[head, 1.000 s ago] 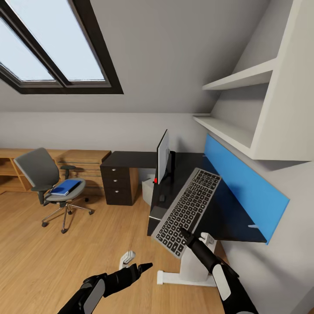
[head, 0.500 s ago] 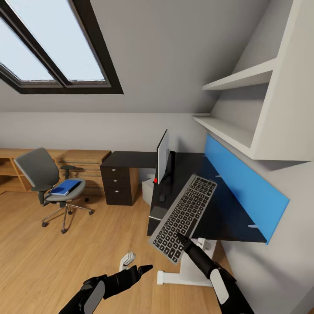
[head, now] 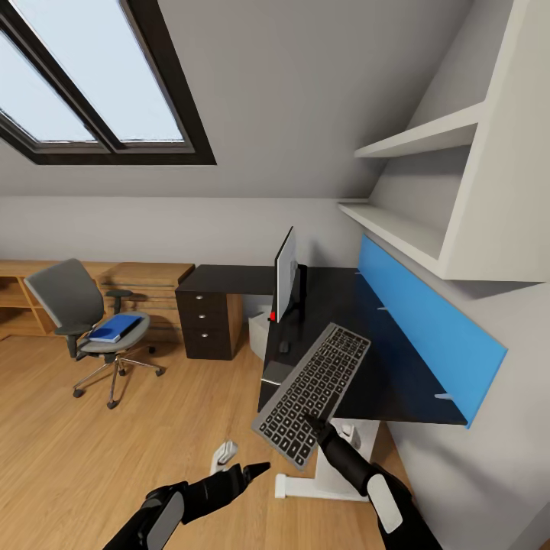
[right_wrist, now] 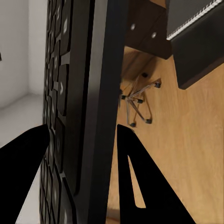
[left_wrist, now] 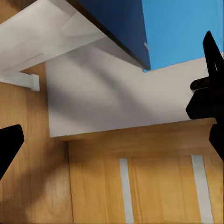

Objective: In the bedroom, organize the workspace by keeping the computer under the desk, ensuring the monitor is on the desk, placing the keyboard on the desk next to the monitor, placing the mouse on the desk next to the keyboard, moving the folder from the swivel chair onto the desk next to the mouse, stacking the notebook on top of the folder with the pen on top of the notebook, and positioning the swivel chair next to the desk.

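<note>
My right gripper (head: 309, 419) is shut on the near end of the keyboard (head: 315, 386), which lies slanted with that end hanging past the front edge of the desk (head: 397, 374). In the right wrist view the keyboard's edge (right_wrist: 84, 70) sits between both fingers (right_wrist: 133, 177). The monitor (head: 285, 275) stands edge-on on the desk, with the small dark mouse (head: 283, 347) in front of it. The grey computer (head: 259, 334) is under the desk. The blue folder (head: 114, 327) lies on the swivel chair (head: 72, 302). My left gripper (head: 250, 468) hangs open over the floor. The pen is out of view.
A dark drawer unit (head: 205, 325) and a light-wood dresser (head: 149, 286) stand along the back wall. The desk's white leg and foot (head: 321, 481) are just ahead of my arms. A dark grey slab with a pale ridged edge (right_wrist: 191, 16) may be the notebook. Blue panel (head: 428, 321) backs the desk.
My right gripper has drawn the keyboard back toward me and to the left, so more of it overhangs the desk's front edge. The left arm has barely moved.
</note>
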Robot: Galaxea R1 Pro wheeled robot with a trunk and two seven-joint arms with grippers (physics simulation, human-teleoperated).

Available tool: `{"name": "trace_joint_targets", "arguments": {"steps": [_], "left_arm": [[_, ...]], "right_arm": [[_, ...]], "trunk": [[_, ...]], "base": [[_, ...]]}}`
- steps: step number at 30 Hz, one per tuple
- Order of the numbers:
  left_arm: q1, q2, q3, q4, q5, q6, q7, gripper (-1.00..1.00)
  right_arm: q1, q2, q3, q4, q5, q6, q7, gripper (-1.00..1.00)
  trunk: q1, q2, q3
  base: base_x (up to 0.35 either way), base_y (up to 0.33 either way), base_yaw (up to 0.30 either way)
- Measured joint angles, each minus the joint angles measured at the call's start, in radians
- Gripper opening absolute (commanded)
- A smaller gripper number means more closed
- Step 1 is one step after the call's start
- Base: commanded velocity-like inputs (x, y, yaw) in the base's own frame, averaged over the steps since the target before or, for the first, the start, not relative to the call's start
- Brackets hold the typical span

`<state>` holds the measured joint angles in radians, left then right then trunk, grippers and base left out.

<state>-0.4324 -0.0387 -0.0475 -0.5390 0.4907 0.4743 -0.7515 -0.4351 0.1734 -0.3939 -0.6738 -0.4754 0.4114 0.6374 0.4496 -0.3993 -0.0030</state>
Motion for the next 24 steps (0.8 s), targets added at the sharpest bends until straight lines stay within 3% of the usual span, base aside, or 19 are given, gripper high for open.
{"name": "trace_joint_targets", "arguments": {"steps": [11, 24], "left_arm": [[0.0, 0.001, -0.005, -0.006, -0.001, 0.0, -0.121, 1.0], [0.0, 0.001, -0.003, -0.025, 0.0, 0.001, -0.149, 1.0]], "right_arm": [[0.0, 0.0, 0.0, 0.018, -0.022, 0.006, 0.001, -1.0], [0.0, 0.0, 0.0, 0.022, -0.025, 0.006, 0.001, -1.0]], "trunk": [[0.0, 0.0, 0.0], [0.0, 0.0, 0.0]], "base": [[0.0, 0.0, 0.0], [0.0, 0.0, 0.0]]}}
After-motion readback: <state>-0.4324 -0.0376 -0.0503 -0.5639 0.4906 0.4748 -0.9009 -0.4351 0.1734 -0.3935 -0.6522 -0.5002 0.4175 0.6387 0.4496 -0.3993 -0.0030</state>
